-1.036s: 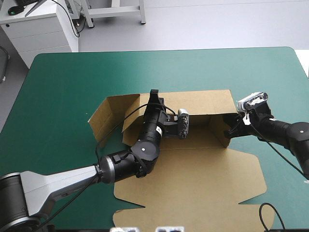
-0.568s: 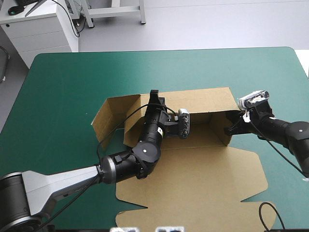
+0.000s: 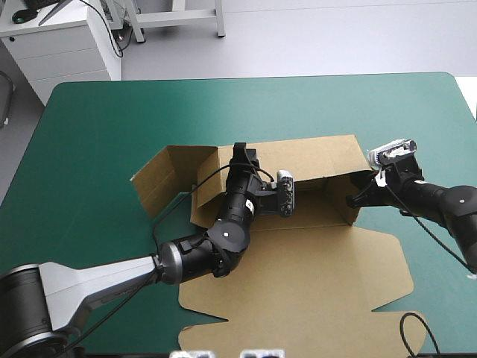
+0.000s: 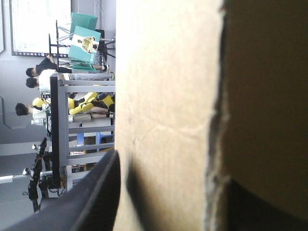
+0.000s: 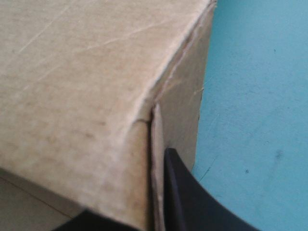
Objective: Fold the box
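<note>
The brown box (image 3: 298, 283) lies mid-table with its lid flat toward the near edge and its back wall (image 3: 305, 158) raised. My left gripper (image 3: 238, 152) is at the back wall's left end, beside the out-turned left flap (image 3: 158, 179). In the left wrist view one black finger (image 4: 91, 197) stands clear of the board (image 4: 163, 120), and the other finger is hidden behind it. My right gripper (image 3: 356, 195) is at the right wall (image 3: 339, 195). In the right wrist view the board's edge (image 5: 156, 159) runs between the fingers (image 5: 187, 197).
The teal-green cover (image 3: 97, 134) lies bare around the box. A white cabinet (image 3: 59, 45) stands beyond the far left corner. A loop of black cable (image 3: 417, 332) lies at the near right.
The left flap has swung outward toward the table's left edge. The box's left side and my left gripper have shifted slightly. The right gripper has barely moved.
</note>
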Controlling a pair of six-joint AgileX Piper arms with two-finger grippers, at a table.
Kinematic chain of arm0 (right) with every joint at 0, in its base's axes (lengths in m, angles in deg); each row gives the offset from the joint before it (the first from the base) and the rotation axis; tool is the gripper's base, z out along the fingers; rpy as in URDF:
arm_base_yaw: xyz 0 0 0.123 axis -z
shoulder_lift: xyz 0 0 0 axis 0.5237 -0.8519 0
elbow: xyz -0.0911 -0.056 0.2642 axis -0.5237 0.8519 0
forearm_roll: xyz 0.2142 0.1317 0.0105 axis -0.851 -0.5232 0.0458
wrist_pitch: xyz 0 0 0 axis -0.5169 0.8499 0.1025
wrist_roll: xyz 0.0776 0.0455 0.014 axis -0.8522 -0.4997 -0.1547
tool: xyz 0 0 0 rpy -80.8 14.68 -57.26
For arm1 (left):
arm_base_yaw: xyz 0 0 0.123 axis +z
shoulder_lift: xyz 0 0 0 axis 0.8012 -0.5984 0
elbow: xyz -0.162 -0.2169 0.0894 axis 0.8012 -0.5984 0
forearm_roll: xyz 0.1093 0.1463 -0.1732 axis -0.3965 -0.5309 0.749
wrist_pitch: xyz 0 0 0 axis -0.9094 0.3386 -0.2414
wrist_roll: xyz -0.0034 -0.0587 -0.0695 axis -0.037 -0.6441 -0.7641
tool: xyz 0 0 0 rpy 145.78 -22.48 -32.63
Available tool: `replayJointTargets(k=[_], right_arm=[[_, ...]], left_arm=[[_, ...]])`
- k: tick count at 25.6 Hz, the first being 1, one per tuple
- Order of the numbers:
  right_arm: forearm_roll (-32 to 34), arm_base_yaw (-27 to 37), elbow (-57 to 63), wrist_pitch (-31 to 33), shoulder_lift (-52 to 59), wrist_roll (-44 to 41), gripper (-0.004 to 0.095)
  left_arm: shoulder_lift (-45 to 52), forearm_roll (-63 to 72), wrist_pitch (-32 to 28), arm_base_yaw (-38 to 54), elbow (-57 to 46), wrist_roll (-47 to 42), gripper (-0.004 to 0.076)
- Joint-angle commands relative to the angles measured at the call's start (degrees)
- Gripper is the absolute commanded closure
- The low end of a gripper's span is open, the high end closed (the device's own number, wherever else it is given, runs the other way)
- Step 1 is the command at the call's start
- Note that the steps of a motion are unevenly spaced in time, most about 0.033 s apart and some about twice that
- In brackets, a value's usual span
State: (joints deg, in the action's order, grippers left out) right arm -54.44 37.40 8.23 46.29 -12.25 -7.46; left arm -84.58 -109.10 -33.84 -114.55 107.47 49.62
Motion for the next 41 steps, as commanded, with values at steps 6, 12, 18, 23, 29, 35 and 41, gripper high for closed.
replayJointTargets(k=[6, 12, 18, 23, 29, 35, 41], right_arm=[[3.44, 0.3, -1.15, -1.06, 0.73, -3.79, 0.0907], [3.44, 0.3, -1.15, -1.17, 0.73, -4.01, 0.0907], [3.7, 0.3, -1.15, -1.39, 0.73, -4.41, 0.0907], [5.67, 0.3, -1.15, -1.9, 0.83, -4.56, 0.0907], [6.06, -0.8, -1.36, -1.9, 1.06, -6.9, 0.0907], [9.91, -6.12, -4.72, -3.88, 1.85, -16.23, 0.0907], [22.96, -11.07, -11.42, -2.56, 1.85, -33.38, 0.0907]], left_arm=[[6.16, -6.18, 4.85, -7.95, 1.17, -9.26, 0.0405], [6.83, -5.54, 8.13, -15.24, 1.17, -9.4, 0.0408], [7.23, -4.78, 13.9, -24.42, 1.17, -10.13, 0.0509], [11.58, -5.92, 15.09, -25.49, 2.96, -9.04, 0.071], [18.35, -0.26, 9.18, -19.69, 9.24, -7.43, 0.071], [22.46, 9.3, 4.28, -4.55, 15.2, -4.44, 0.071], [27.21, 23.65, -0.79, 13.63, 16.5, -3.34, 0.071]])
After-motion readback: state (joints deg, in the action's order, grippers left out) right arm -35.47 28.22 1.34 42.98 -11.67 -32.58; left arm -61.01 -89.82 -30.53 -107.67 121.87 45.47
